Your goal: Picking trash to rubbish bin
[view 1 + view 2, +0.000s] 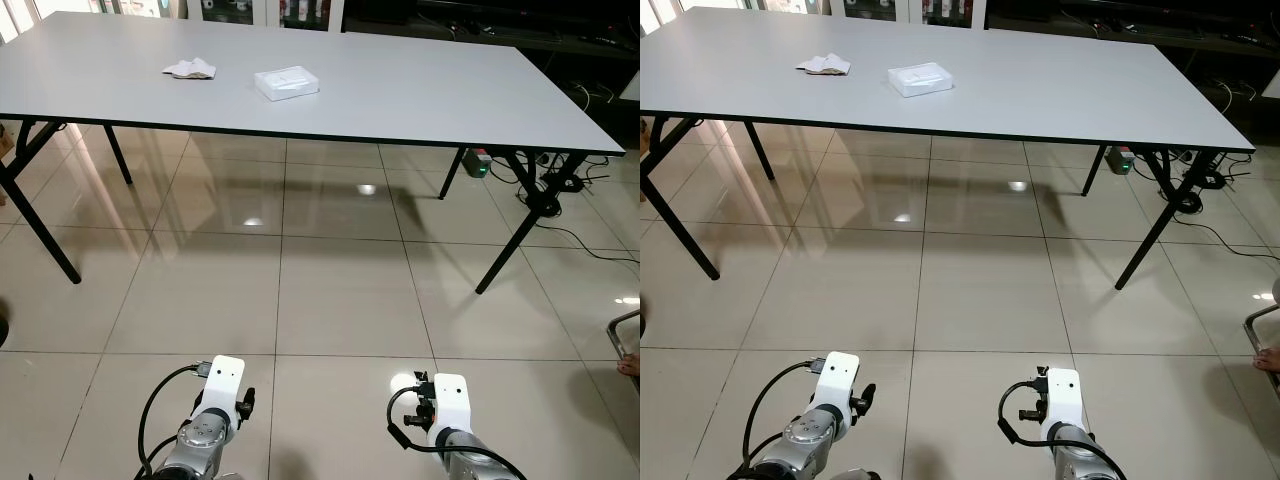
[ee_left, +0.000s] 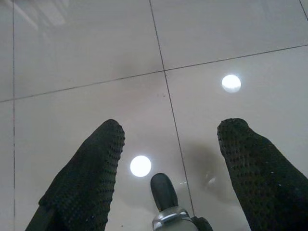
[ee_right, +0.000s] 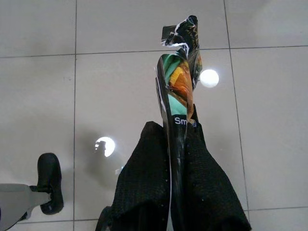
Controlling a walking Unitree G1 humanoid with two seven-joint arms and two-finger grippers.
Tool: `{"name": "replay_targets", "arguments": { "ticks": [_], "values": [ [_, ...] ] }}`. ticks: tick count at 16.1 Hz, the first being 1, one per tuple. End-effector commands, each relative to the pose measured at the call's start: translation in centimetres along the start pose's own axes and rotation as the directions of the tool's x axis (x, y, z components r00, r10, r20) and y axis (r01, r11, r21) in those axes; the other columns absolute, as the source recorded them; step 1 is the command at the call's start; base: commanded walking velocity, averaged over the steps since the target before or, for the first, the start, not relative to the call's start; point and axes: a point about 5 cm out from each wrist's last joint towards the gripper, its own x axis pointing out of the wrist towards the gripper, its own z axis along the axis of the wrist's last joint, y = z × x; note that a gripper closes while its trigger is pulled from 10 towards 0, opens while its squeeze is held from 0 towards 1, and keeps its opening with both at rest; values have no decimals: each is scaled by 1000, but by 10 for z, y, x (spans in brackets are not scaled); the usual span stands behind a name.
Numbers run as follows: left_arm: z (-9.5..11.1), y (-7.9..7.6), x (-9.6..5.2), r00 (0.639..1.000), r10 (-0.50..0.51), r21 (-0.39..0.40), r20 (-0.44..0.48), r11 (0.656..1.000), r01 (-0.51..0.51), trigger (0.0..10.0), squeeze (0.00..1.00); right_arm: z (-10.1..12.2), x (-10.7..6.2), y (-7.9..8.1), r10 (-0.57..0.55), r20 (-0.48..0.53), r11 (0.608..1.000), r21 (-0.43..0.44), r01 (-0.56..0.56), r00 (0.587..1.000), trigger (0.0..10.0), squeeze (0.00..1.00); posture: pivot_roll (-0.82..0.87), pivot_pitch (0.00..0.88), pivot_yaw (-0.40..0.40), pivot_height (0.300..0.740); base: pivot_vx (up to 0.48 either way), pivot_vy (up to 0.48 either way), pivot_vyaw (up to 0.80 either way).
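Right wrist view: right gripper (image 3: 179, 144) clamped on a flattened snack wrapper (image 3: 180, 86), held over floor tiles (image 3: 43, 72). Left gripper (image 2: 168, 134) spread wide, holding nothing. One piece in hand; bin unseen, so drop-off is pending. On the table (image 1: 420, 90), crumpled tissue (image 1: 189, 69) and white box (image 1: 286, 82) remain; box contents unclear.
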Motion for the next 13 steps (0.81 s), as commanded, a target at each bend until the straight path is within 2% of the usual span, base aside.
{"name": "replay_targets", "arguments": {
  "ticks": [1,13],
  "values": [
    [1,-3,1,1000,5,-9,-4,1000,-5,10000,0,1,0,-3,-11,3,1000,-2,11,1000,10000,0,-14,44,-79,740,0,0,0],
    [-1,-5,0,1000,-8,5,-5,1000,8,10000,0,-2,-1,-3,-8,-4,1000,-13,8,1000,10000,0,-17,14,-77,740,0,0,0]
  ]
}}
